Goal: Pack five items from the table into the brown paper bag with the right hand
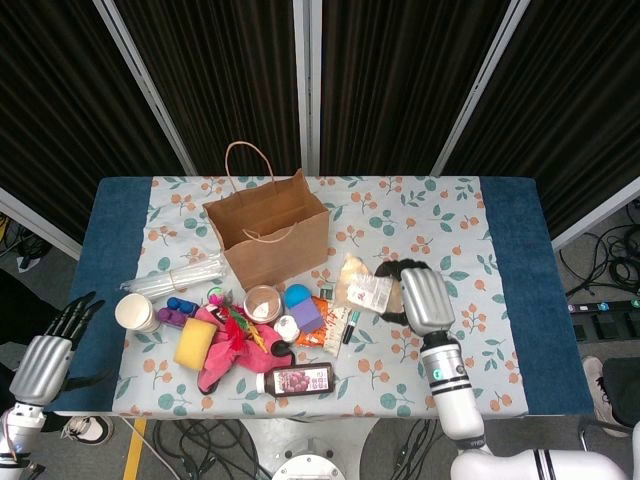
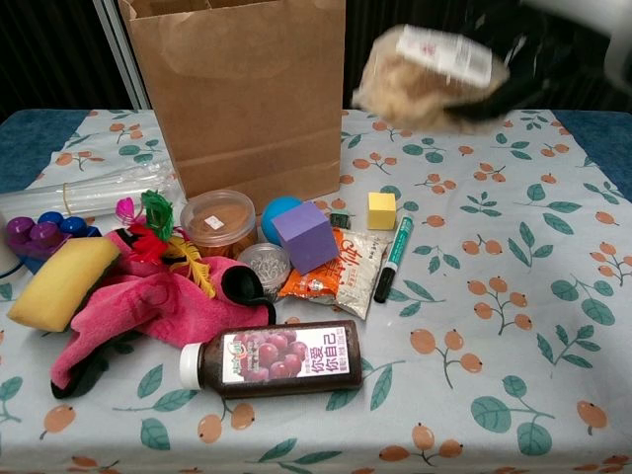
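Right hand (image 1: 422, 297) gripping snack bag (image 2: 432, 74) aloft (blurred); loose grip could drop it short of the paper bag (image 1: 270, 235), or clip the rim.

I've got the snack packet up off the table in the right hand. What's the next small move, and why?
Probably carry it left and toward the back until it is over the brown paper bag's open mouth. The right hand holds the snack packet in the air, to the right of the bag and not yet above the opening.
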Robot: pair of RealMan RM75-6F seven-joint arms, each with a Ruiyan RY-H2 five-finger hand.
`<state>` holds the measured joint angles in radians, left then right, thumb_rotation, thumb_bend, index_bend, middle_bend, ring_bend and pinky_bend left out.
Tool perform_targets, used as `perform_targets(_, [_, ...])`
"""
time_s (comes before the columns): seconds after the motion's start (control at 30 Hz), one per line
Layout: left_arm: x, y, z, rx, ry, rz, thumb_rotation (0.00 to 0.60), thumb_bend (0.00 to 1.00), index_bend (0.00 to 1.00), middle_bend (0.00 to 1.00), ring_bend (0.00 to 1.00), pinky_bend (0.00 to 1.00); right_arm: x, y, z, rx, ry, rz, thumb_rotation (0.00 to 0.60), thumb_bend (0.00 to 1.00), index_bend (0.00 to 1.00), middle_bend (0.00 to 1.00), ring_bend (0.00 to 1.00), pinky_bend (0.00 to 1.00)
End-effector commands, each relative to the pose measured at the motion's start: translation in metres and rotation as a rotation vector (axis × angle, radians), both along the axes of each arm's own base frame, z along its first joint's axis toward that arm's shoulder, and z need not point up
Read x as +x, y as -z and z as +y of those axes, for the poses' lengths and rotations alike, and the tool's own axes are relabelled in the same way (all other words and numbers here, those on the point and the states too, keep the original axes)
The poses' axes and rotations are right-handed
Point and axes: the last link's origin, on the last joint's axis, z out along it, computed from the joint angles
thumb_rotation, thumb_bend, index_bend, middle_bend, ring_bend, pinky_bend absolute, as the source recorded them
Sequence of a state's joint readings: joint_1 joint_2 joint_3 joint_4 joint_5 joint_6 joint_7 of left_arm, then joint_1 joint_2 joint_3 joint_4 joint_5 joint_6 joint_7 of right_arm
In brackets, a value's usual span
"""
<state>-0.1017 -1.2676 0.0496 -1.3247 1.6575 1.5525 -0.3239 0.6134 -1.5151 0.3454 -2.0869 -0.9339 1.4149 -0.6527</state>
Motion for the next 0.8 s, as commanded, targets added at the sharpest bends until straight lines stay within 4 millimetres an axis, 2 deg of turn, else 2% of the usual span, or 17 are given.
perform_targets(0.03, [0.001,0.0,0.0,0.001,0.002,0.0,0.6,0.05,0.11,0.1,0.06,0.16,0.049,-0.041,-0.031,-0.138,-0.106,0.008,0.6,0.3,0.53,0.5,0.35,0.36])
perform_targets(0.2, [0.001,-0.002,-0.002,0.001,-0.002,0.003,0.6,0.05,0.11,0.1,0.06,0.16,0.099,-0.04,-0.064,-0.17,-0.135,-0.003,0.6,0.3,0.53,0.5,0.35,0.36])
perform_targets(0.4, [0.001,-0.002,0.0,0.0,-0.008,0.002,0.6,0.05,0.11,0.1,0.06,0.16,0.147,-0.015,-0.1,-0.188,-0.118,0.002,0.6,0.3,0.53,0.5,0.35,0.36])
perform_targets(0.63, [0.001,-0.003,0.009,0.012,-0.012,0.0,0.6,0.05,0.11,0.1,0.06,0.16,0.181,0.021,-0.129,-0.185,-0.128,0.058,0.6,0.29,0.53,0.5,0.35,0.36])
perform_targets(0.8, [0.002,-0.004,0.015,0.023,-0.017,-0.005,0.6,0.05,0.11,0.1,0.06,0.16,0.189,0.043,-0.14,-0.16,-0.13,0.09,0.6,0.27,0.54,0.49,0.35,0.36])
